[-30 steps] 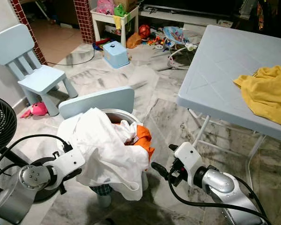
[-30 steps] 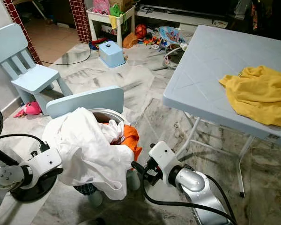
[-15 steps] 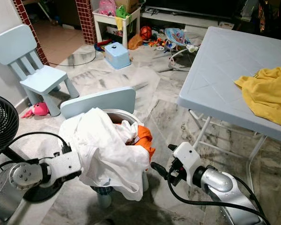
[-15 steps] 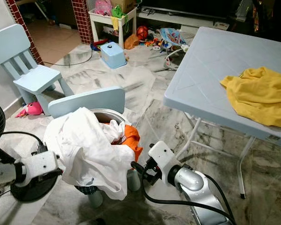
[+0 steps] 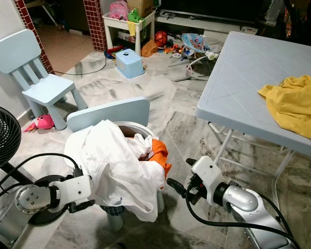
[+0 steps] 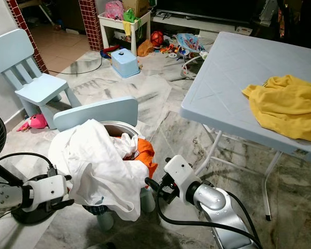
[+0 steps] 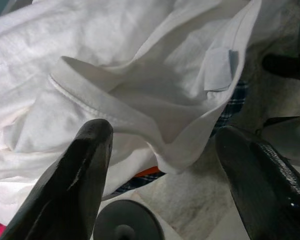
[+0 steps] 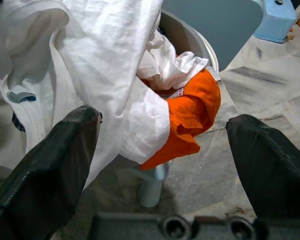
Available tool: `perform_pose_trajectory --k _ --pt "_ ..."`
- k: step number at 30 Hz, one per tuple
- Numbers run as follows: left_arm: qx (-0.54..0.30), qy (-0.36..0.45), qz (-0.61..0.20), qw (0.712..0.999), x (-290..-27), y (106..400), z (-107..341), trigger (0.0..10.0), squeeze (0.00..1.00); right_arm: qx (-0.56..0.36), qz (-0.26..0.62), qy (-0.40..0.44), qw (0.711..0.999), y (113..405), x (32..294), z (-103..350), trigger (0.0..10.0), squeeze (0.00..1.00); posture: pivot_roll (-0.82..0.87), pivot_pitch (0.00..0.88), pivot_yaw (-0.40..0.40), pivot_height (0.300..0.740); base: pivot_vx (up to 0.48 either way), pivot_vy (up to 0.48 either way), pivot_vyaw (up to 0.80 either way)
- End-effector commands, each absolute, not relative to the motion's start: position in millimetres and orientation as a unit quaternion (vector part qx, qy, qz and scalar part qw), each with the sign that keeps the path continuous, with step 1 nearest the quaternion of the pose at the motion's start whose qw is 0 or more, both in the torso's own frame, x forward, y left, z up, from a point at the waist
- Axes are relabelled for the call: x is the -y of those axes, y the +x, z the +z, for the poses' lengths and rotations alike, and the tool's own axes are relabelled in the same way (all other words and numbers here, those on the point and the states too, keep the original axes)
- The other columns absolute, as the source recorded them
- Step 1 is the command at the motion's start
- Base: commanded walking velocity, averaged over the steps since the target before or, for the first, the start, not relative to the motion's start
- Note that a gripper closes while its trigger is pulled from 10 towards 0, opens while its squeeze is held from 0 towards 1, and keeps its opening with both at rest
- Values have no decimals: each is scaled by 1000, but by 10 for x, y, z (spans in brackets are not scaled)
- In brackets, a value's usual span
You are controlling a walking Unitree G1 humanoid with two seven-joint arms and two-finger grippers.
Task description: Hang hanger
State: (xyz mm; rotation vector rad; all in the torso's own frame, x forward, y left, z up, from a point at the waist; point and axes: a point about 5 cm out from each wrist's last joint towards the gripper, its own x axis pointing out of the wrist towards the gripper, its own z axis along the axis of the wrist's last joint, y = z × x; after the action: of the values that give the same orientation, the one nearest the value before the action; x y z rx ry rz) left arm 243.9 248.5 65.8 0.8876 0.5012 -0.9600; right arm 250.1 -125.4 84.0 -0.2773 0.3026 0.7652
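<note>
A white garment [image 5: 116, 163] is draped over a metal basin [image 5: 130, 126] that sits on a small light-blue chair [image 5: 109, 110]. An orange cloth [image 5: 159, 152] hangs out of the basin's right side. My left gripper [image 7: 162, 134] is low at the garment's left edge, open, with the white fabric just ahead of its fingers and nothing between them. My right gripper [image 5: 180, 174] hovers to the right of the basin, near the orange cloth, open and holding nothing. I cannot make out a hanger.
A light-blue folding table [image 5: 238, 78] with a yellow cloth [image 5: 295, 104] stands at the right. A black fan [image 5: 0, 135] is at the left. Another small blue chair [image 5: 33, 72], a blue stool [image 5: 129, 56] and scattered toys lie farther back on the marble floor.
My left arm has barely moved beside the white garment. The right arm has hardly moved. The view has shifted slightly.
</note>
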Motion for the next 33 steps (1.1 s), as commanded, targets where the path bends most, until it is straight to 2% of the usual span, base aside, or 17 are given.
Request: perform_pose_trajectory --k 1,4,7,9,10,14,16,22,23,28,29,31,32,33 --pt "-229 407 -442 765 -2486 2466 627 10000 1000 -150 380 -136 902 2481 1211 815 10000 0 -60 84 -10 740 0 0 0" --pt "-230 423 -444 756 -2475 2491 584 10000 1000 -151 380 -137 902 2484 1222 812 10000 0 -60 84 -11 740 0 0 0" --pt "-225 427 -439 758 -2459 2541 558 10000 1000 -151 379 -139 902 2495 1241 813 10000 0 -65 84 -11 740 0 0 0" --pt "-225 429 -442 755 -2459 2556 534 10000 639 -151 378 -140 903 2501 1248 821 10000 0 -65 84 -11 740 0 0 0" --pt "-227 428 -443 754 -2464 2565 519 10000 0 -150 377 -140 903 2501 1252 825 10000 0 -76 85 -9 740 0 0 0" --pt "-240 438 -453 738 -2477 2598 452 10000 0 -152 376 -141 903 2485 1267 822 10000 0 -83 89 -7 740 0 0 0" --pt "-252 444 -469 720 -2472 2592 424 10000 0 -153 375 -142 903 2473 1269 821 10000 0 -87 90 -3 740 0 0 0" --pt "-244 446 -487 710 -2454 2577 456 10000 0 -154 371 -141 905 2481 1286 823 10000 0 -78 91 -3 740 0 0 0" --pt "-246 466 -484 698 -2482 2580 425 10000 0 -155 372 -141 904 2477 1272 809 10000 0 -77 93 -4 740 0 0 0" --pt "-231 494 -453 705 -2484 2694 410 10000 0 -154 376 -138 903 2469 1235 807 10000 0 -81 95 -8 740 0 0 0" --pt "-229 501 -444 707 -2477 2734 405 6078 0 -154 376 -138 903 2468 1237 807 10000 0 -83 95 -8 740 0 0 0" --pt "-229 499 -440 711 -2468 2754 402 6078 0 -154 375 -139 903 2468 1242 806 10000 0 -83 95 -8 740 0 0 0" --pt "-231 504 -441 705 -2470 2757 395 0 0 -154 374 -139 904 2469 1251 807 10000 0 -88 94 -5 740 0 0 0" --pt "-233 511 -442 700 -2475 2764 385 0 0 -155 372 -140 905 2471 1266 807 10000 0 -93 94 -3 740 0 0 0"
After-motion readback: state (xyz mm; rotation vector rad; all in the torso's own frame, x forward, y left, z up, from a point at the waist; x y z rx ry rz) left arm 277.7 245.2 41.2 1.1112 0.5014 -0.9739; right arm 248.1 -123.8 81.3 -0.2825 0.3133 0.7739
